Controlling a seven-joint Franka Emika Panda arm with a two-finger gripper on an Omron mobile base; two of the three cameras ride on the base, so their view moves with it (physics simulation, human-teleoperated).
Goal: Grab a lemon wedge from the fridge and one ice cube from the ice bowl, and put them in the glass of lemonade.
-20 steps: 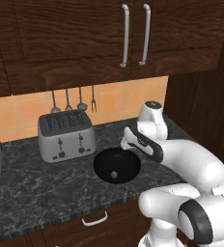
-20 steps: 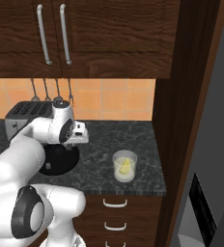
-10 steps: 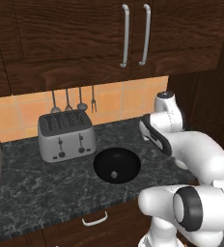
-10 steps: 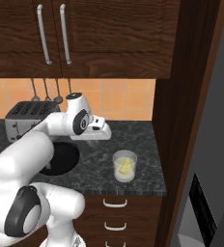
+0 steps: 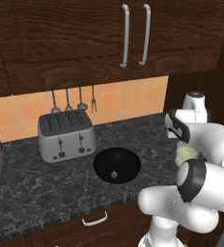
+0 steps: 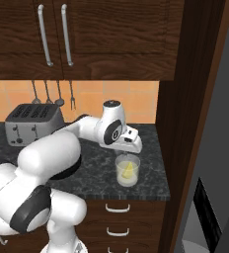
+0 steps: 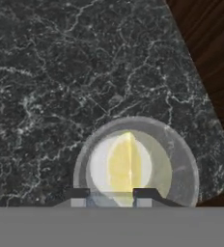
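Observation:
The glass of lemonade (image 6: 128,174) stands on the dark counter near its right end, with a yellow lemon wedge (image 6: 129,170) inside it. My gripper (image 6: 128,152) hangs just above the glass, pointing down. In the hand view the glass rim (image 7: 184,159) and the lemon wedge (image 7: 126,164) lie straight below my gripper (image 7: 111,198), which is shut on a small pale ice cube (image 7: 110,199). The black ice bowl (image 5: 117,165) sits left of the arm with one ice cube (image 5: 115,174) in it. The fridge (image 6: 220,148) is the grey slab at the far right.
A silver toaster (image 5: 66,135) stands behind and left of the bowl. Utensils (image 5: 68,100) hang on the orange tile wall under dark wooden cabinets (image 5: 109,38). A dark wood panel (image 6: 185,99) rises right beside the glass. Drawers (image 6: 116,208) sit below the counter.
The arm has swung right, from above the black bowl to above the glass. The jaws have kept the same narrow gap.

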